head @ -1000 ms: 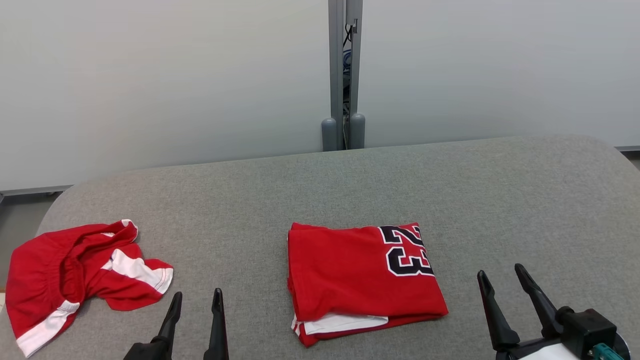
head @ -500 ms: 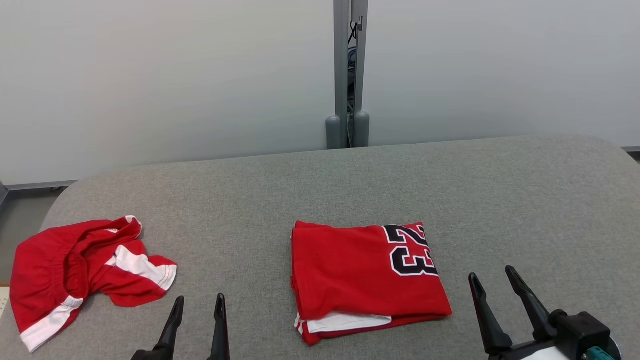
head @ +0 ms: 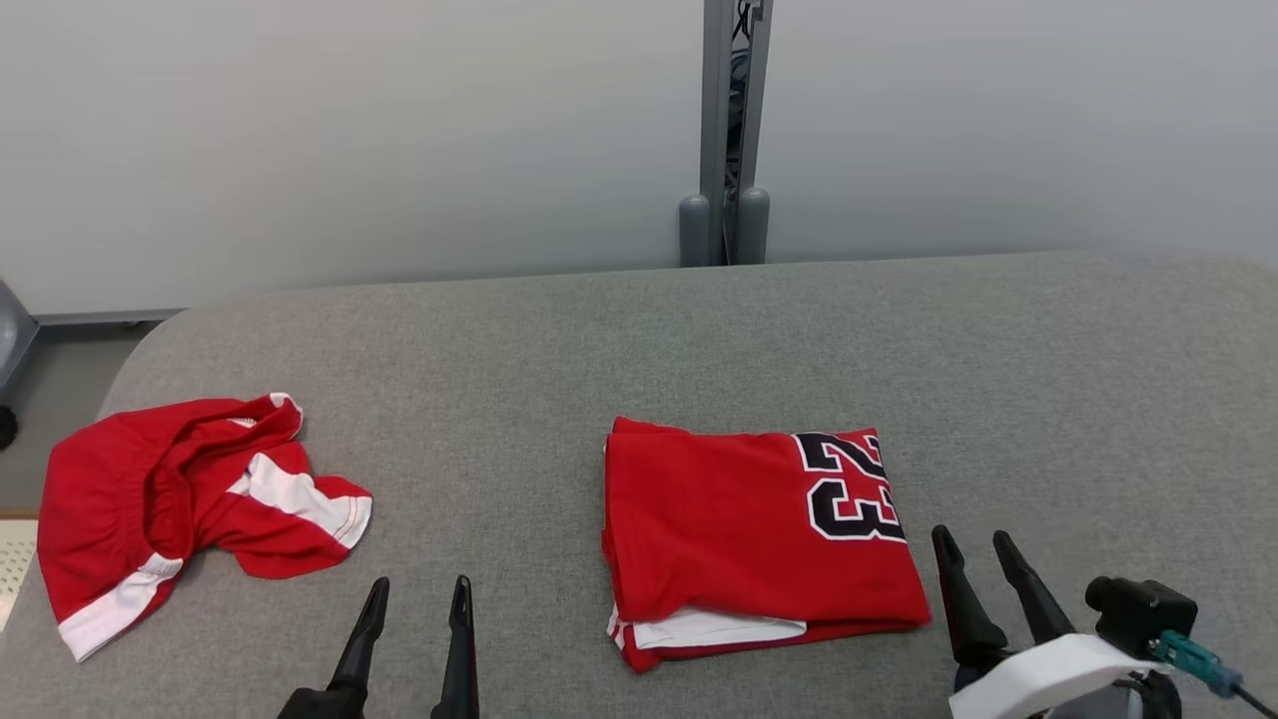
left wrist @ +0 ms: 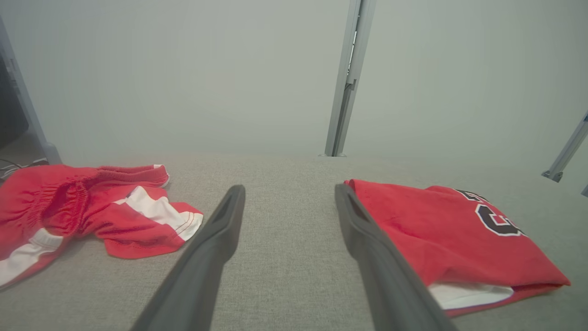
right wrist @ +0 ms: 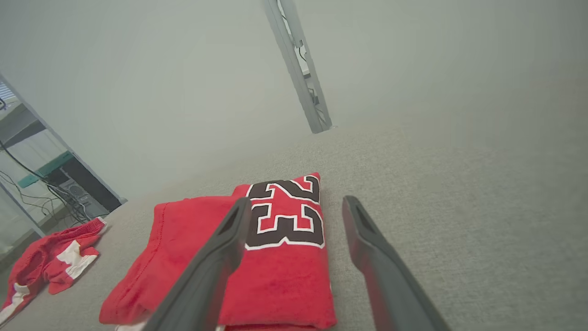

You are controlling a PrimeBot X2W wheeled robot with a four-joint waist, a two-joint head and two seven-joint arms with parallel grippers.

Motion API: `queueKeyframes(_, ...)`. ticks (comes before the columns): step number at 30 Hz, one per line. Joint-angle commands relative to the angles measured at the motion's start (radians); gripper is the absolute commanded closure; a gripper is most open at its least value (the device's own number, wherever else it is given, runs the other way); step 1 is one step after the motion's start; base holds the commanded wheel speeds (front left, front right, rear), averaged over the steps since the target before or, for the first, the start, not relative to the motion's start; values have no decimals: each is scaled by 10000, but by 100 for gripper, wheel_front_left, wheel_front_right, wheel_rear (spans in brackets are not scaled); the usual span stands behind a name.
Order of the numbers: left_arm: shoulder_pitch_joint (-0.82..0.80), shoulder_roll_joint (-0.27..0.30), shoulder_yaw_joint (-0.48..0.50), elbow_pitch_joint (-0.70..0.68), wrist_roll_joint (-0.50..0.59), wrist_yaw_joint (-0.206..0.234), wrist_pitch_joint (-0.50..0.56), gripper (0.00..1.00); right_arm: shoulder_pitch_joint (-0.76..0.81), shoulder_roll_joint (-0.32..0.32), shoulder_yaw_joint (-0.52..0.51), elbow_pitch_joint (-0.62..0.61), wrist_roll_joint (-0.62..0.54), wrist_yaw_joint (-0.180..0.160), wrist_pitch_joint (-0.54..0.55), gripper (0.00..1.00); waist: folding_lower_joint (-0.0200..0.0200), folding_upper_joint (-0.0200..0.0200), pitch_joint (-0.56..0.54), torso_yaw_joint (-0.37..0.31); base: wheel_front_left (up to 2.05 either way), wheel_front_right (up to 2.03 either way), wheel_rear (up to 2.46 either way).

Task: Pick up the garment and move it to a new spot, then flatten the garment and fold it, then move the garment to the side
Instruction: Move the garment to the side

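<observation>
Pale, smooth wall panels (head: 349, 150) stand behind a broad table (head: 559, 379) covered in grey woven cloth, its far corners rounded. A grey metal post (head: 721, 130) rises at the seam between the panels.

Two pieces of red clothing lie on the table, well apart. The garment (head: 739, 529) sits near the middle of the front half, folded into a neat rectangle of soft knit, with a black, white-edged "23" at its right end and a white layer showing at its near edge. Far to the left, close to the table's edge, red shorts (head: 150, 499) with white bands and a gathered waistband lie crumpled.

Two end effectors reach in from the near edge, each with two long, dark, tapering fingers pointing away. The left end effector (head: 420, 581) hovers over bare cloth between the two pieces, fingers spread and empty. The right end effector (head: 969, 535) sits just beside the garment's right edge, angled slightly leftward, fingers likewise spread and holding nothing.
</observation>
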Motion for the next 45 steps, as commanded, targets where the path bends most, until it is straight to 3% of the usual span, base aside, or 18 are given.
queueKeyframes(1, -180, 36, -24, -42, 86, -12, -40, 0, -275, 34, 85, 357, 555, 1, -58, 0, 0, 0, 174, 137, 0, 0, 0)
queueKeyframes(7, -416, 39, -285, 9, 240, -131, -40, 0, -1759, -410, 900, 2239, 2968, 1, 8, 0, 0, 0, 615, 437, 0, 0, 0)
queueKeyframes(13, -754, 36, -448, -25, 317, -190, -40, 0, -2738, -1005, 1992, 3207, 4652, 1, 669, 0, 0, 0, 1108, 695, 0, 0, 0)
queueKeyframes(25, -1234, 37, -715, 147, 232, -103, -40, 0, -3549, -1403, 3807, 4291, 6217, -1, 973, 0, 0, 0, 1590, 988, 0, 0, 0)
queueKeyframes(27, -1269, 37, -736, 184, 250, -101, -40, 0, -3597, -1428, 4069, 4366, 6405, 1, 898, 17, 0, 0, 1576, 1011, 0, 0, 0)
queueKeyframes(28, -1286, 37, -745, 195, 258, -108, -40, 0, -3631, -1448, 4212, 4401, 6475, 1, 880, 51, 0, 0, 1563, 1024, 0, 0, 0)
queueKeyframes(30, -1307, 37, -786, 244, 301, -160, -40, 0, -3698, -1481, 4414, 4470, 6666, 1, 801, 71, 0, 0, 1516, 1064, 0, 0, 0)
queueKeyframes(31, -1318, 37, -793, 259, 330, -183, -40, 0, -3726, -1499, 4509, 4494, 6766, 1, 771, 98, 0, 0, 1494, 1083, 0, 0, 0)
queueKeyframes(40, -1403, 37, -741, 194, 425, -250, -40, 0, -4089, -1979, 5148, 4457, 6936, 1, 176, 100, 0, 0, 1502, 1300, 0, 0, 0)
queueKeyframes(45, -1355, 36, -701, 96, 394, -197, -40, 0, -4558, -2396, 5363, 4209, 6093, 1, -60, 100, 0, 0, 1539, 1263, 0, 0, 0)
